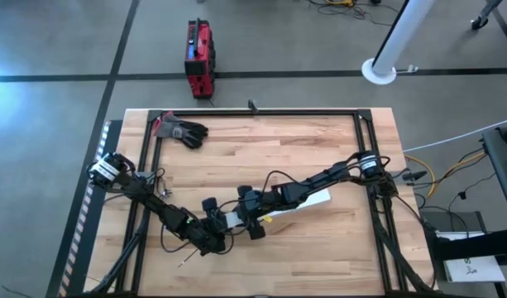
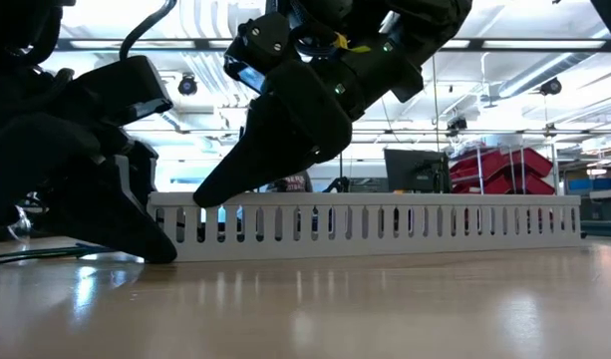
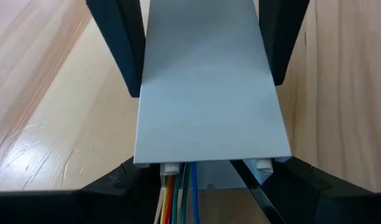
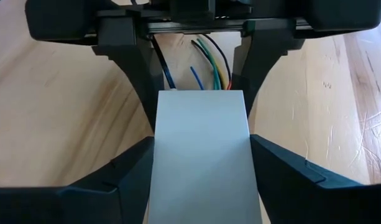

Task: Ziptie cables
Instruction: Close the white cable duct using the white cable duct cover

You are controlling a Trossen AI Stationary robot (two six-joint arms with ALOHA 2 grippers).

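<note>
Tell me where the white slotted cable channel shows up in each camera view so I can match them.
High view: white slotted channel at table centre, mostly under the right arm.
Low view: channel's slotted wall spans the picture.
Left wrist view: its flat lid fills the centre, coloured wires emerging.
Right wrist view: lid at lower centre.
Shared landmark: both grippers meet at one end.

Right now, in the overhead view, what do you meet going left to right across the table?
Left arm's base → black glove → left gripper → right gripper → white slotted channel → right arm's base.
</note>
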